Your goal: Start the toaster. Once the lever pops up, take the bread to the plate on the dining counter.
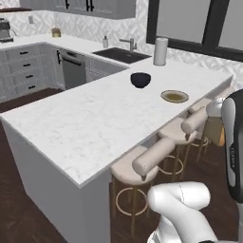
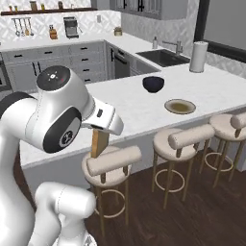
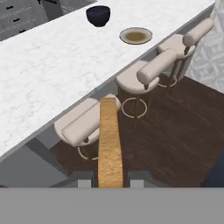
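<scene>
Off the bench's (image 3: 52, 61) stool side: bread (image 3: 109, 144) pinched edge-on in my fingers (image 3: 108, 183) (upright); carry high, level, to plate (image 3: 136, 36), skirting bowl (image 3: 98, 15).

The bread (image 3: 109, 144) is a thick golden-tan slice with a grainy crust, seen edge-on in the hand view as a long upright strip, pinched at its base between two grey finger tips; in the right base view it hangs below the white hand (image 2: 100, 142), above a padded stool and off the slab's near edge. The plate (image 1: 174, 97) is round, flat and grey-beige with a low rim and a darker centre, lying bare on the dining counter (image 1: 85, 123), a wide white slab with grey veins, near its stool-side edge
</scene>
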